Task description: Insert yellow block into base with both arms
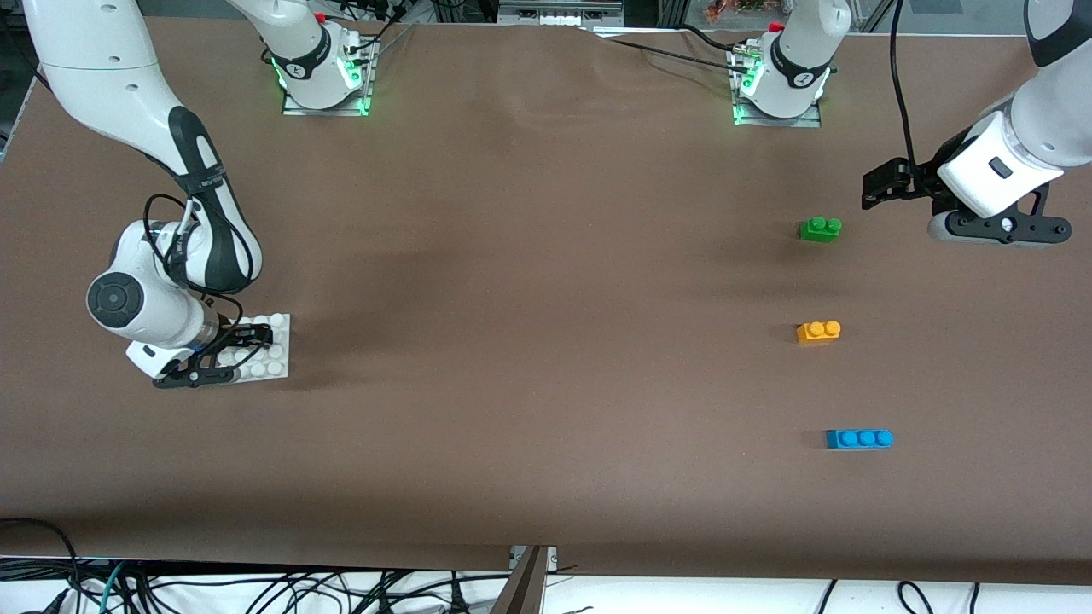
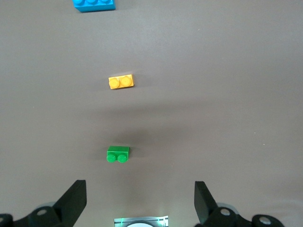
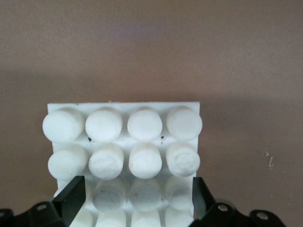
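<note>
1. Table (image 1: 546, 341): brown surface; arm bases along the edge farthest from the front camera.
2. Base (image 1: 271, 345): white square plate with a 4x4 stud grid, flat on the table toward the right arm's end. In the right wrist view (image 3: 125, 142) two full rows of studs show clear; the rows closest to the gripper lie partly between its fingers.
3. Right gripper (image 1: 226, 350): down at the base, one finger at one edge of the plate, the other over the outer studs on the opposite side. Whether the fingers press it or stand just off it, cannot tell.
4. Yellow block (image 1: 818, 331): two-stud brick, upright on the table toward the left arm's end, untouched. Also in the left wrist view (image 2: 121, 82).
5. Green brick (image 1: 820, 228): two studs, farther from the front camera than the yellow block, well apart from it. Left wrist view (image 2: 118, 154).
6. Blue brick (image 1: 859, 438): three studs, nearer the front camera than the yellow block, well apart from it. Partly cut off in the left wrist view (image 2: 93, 4).
7. Left gripper (image 2: 140, 198): up in the air over bare table near the green brick, jaws spread wide, nothing between them. Front view (image 1: 887, 183).
</note>
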Controlling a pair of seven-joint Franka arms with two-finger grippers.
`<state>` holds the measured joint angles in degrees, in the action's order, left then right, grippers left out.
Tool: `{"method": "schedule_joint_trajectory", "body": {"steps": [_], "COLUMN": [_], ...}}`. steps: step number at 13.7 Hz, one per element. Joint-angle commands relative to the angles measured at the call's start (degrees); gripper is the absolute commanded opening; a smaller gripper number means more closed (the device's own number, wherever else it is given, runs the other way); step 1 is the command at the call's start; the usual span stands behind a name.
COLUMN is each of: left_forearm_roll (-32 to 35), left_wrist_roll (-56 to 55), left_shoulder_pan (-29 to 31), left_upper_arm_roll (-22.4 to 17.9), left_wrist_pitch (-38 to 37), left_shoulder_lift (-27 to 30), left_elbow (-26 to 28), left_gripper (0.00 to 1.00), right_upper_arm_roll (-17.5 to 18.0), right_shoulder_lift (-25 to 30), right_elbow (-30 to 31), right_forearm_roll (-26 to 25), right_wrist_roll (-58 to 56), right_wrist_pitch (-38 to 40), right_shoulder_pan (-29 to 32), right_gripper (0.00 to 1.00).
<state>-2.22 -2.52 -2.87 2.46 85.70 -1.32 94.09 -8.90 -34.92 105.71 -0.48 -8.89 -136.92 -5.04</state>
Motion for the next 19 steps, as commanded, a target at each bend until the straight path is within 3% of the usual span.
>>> {"method": "schedule_joint_trajectory", "body": {"steps": [1, 13, 19], "left_forearm_roll": [0.20, 0.29, 0.29], "left_wrist_roll": [0.50, 0.85, 1.02], "left_shoulder_pan": [0.14, 0.14, 0.14], "left_upper_arm_roll": [0.27, 0.27, 0.18], "left_wrist_pitch": [-0.97, -0.97, -0.88], "left_shoulder_lift": [-0.53, -0.53, -0.53], "left_elbow": [-1.36, -1.37, -1.37], "left_gripper": [1.00, 1.00, 1.00], "right_upper_arm_roll": [0.55, 0.55, 2.39], "right_shoulder_lift": [0.38, -1.64, -3.22], "right_elbow": [1.07, 0.64, 0.37], "right_forearm_roll": [1.18, 1.79, 6.89], "right_wrist_roll": [-1.13, -3.50, -3.24], "right_wrist_pitch": [0.16, -2.65, -4.58], "right_shoulder_pan": [0.73, 1.96, 1.44], "right_gripper": [1.00, 1.00, 1.00]}}
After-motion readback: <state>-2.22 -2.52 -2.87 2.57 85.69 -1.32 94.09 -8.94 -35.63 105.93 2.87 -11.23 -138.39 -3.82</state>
